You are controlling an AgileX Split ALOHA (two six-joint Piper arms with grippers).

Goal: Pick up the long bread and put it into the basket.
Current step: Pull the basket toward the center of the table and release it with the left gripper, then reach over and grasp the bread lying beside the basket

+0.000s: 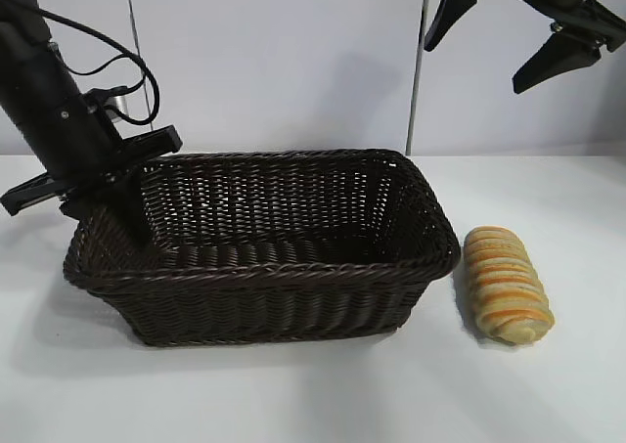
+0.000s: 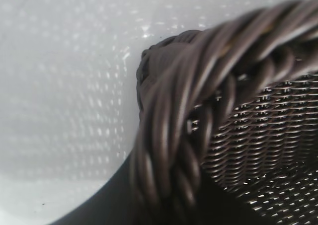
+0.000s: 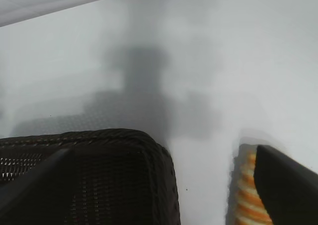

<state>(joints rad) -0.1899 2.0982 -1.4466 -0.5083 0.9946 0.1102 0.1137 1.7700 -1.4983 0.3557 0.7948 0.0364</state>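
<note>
Smooth white table (image 1: pixel 293 394): woven wicker basket (image 1: pixel 264 267) (braided rim), ridged oval long bread (image 1: pixel 506 285)

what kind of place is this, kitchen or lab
Likely a robot lab or test bench, not a kitchen: a bare white table, plain white backdrop panels, and only a wicker basket and long bread set out.

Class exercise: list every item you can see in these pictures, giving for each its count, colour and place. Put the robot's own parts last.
basket: one, dark brown wicker, middle of the table.
long bread: one, tan with orange stripes, on the table just right of the basket, outside it.
table: one, white, under everything.
left gripper: one, black, at the basket's left rim.
right gripper: one, black, open, raised high above the bread.
</note>
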